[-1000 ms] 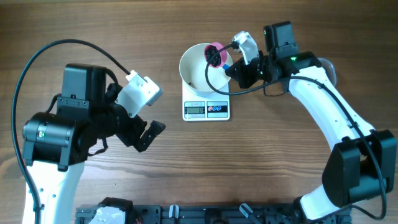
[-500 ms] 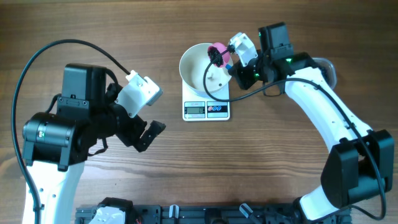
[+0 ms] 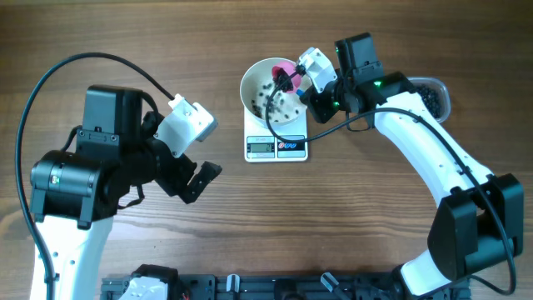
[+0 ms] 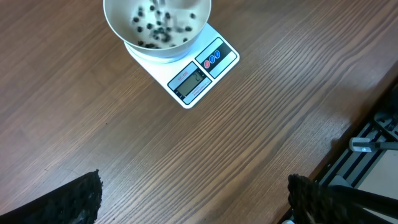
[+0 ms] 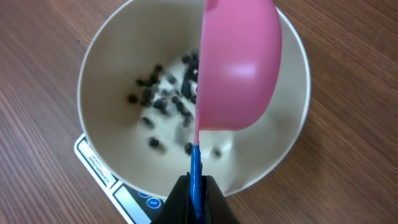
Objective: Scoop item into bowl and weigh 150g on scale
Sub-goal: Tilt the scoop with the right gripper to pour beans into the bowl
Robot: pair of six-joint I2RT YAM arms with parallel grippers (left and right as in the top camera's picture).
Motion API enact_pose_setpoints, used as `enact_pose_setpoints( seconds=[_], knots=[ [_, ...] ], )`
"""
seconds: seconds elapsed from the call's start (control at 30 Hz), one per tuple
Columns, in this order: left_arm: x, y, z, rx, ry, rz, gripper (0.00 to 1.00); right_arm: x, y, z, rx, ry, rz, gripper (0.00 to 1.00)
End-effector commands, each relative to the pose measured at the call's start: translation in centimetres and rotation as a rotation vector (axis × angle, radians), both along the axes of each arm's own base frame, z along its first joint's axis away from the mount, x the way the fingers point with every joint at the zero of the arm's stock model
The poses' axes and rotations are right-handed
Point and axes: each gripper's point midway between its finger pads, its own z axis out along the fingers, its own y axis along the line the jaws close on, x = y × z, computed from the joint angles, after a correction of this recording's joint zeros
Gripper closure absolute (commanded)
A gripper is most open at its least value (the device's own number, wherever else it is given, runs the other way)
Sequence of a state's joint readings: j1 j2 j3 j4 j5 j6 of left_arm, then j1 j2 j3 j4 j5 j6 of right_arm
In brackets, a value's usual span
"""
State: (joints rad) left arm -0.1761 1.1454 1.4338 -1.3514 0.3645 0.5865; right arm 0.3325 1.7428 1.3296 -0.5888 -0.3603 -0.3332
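holding one pink scoop (image 5: 239, 68) over one bowl (image 5: 99, 68) on one scale (image 4: 219, 46), right fingers (image 5: 217, 202) pinched, left fingers (image 4: 81, 199) wide.

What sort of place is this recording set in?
Probably a robot lab bench staged for kitchen weighing: a wood-grain table, a kitchen scale carrying a white bowl, and the left arm and right arm standing at it.

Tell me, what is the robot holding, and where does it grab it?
The right gripper pinches the pink round plastic scoop by its thin blue handle. The left gripper holds nothing.
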Motion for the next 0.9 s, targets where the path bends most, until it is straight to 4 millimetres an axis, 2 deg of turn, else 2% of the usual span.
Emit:
enact_pose_setpoints(
  seconds=[0.0, 0.63, 0.87],
  knots=[
    [0.05, -0.03, 0.73, -0.009, -0.023, -0.008, 0.00, 0.11, -0.22, 0.92, -0.019, -0.042, 0.002, 0.95],
    [0.05, -0.03, 0.73, -0.009, -0.023, -0.008, 0.00, 0.11, -0.23, 0.91, -0.027, -0.050, 0.015, 0.95],
    [0.05, -0.02, 0.72, -0.009, -0.023, -0.008, 0.00, 0.53, -0.95, 0.72, -0.066, -0.064, -0.012, 0.96]
  ],
)
